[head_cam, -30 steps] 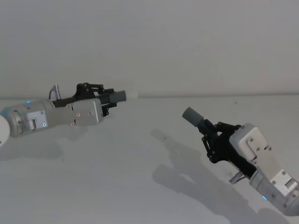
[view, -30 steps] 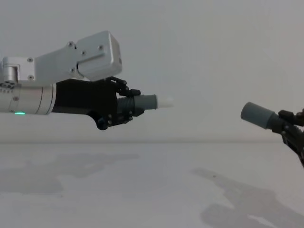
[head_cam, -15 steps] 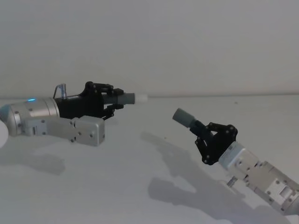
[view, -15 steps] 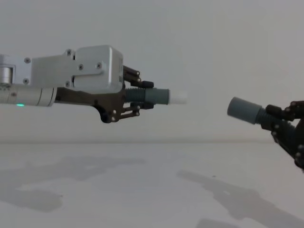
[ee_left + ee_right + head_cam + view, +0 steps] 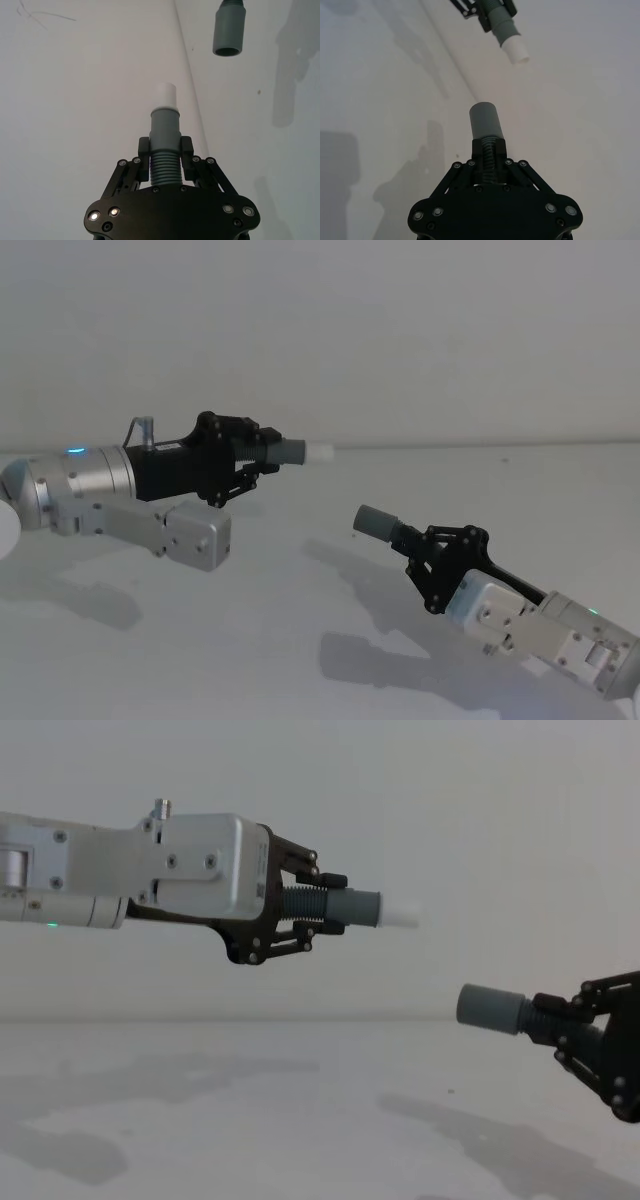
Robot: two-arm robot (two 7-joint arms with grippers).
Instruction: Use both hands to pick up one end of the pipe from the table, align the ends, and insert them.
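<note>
Both pipe pieces are lifted clear of the bench (image 5: 300,640). The left gripper (image 5: 300,910) jaws clench the white-tipped cuff (image 5: 378,910); the right gripper (image 5: 585,1030) jaws clench the socket cuff (image 5: 490,1008). The ends sit apart, the socket lower. Alignment and insertion remain.

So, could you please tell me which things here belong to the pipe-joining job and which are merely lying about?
Part of the job:
- left gripper, holding the dark grey ribbed hose piece with whitish-tipped cuff
- right gripper, holding the grey open socket cuff

Lying about:
- nothing on the plain white table
</note>
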